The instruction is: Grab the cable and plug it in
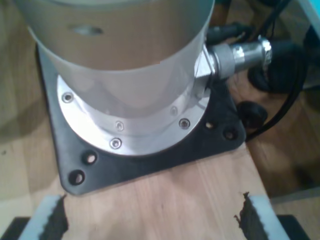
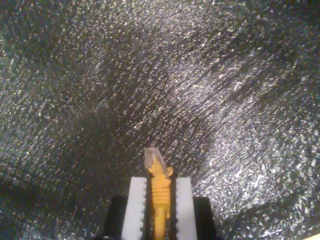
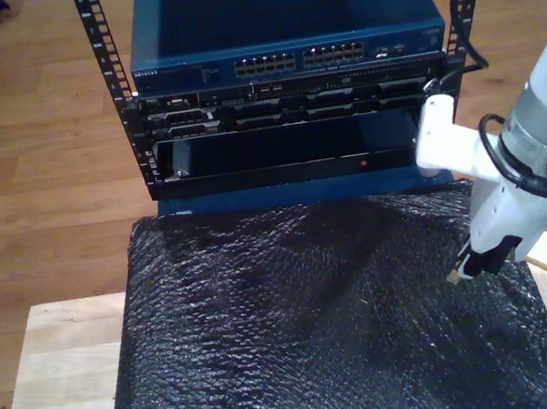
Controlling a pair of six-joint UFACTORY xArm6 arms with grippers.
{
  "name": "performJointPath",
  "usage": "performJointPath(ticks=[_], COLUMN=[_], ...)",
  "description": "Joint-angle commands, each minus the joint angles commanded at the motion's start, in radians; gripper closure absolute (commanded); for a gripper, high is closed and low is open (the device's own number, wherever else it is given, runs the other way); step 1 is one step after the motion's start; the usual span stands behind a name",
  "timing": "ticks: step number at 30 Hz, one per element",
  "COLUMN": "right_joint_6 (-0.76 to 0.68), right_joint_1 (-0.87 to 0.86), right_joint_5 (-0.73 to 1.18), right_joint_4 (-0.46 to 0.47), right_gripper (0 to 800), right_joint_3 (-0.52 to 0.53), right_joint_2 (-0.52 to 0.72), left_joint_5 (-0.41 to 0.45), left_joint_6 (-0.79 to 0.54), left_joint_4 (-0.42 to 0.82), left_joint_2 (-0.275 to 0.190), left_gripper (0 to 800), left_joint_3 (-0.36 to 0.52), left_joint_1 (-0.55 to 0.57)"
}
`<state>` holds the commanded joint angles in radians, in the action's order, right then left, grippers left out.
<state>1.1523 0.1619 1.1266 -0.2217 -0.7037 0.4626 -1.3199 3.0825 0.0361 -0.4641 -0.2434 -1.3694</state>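
my second end effector (image 2: 160,200) clamped tight on cable (image 2: 159,192), plug poking out front, hovering above black mat (image 3: 302,342). switch (image 3: 288,46) further ahead, past mat. my first end effector (image 1: 150,215) wide open, empty.

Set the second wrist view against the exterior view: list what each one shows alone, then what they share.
Second wrist view alone: the cable's clear plug tip poking out past the white pads of my second gripper.

Exterior view alone: the blue network switch with its port rows, the rack, the wooden table.

Both: the black mat, the gripper shut on the cable.
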Motion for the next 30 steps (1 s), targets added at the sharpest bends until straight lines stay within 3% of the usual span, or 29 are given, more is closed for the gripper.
performJointPath(ticks=[5, 13, 19, 30], right_joint_6=[0.002, 0.002, -0.005, -0.002], right_joint_1=[0.026, 0.135, 0.153, 0.155], right_joint_5=[-0.037, -0.100, -0.249, -0.539], right_joint_4=[0.000, 0.017, 0.175, 0.364], right_gripper=[800, 800, 800, 800], right_joint_3=[0.000, 0.009, 0.046, 0.017], right_joint_2=[-0.018, -0.003, 0.005, -0.100], left_joint_5=[0.051, 0.054, 0.054, 0.054], left_joint_6=[-0.048, -0.103, -0.103, -0.103], left_joint_4=[0.000, -0.048, -0.048, -0.048], left_joint_2=[0.028, 0.055, 0.057, 0.057], left_gripper=[0, 0, 0, 0], left_joint_3=[0.015, 0.014, 0.014, 0.014], left_joint_1=[-0.043, -0.049, -0.049, -0.049])
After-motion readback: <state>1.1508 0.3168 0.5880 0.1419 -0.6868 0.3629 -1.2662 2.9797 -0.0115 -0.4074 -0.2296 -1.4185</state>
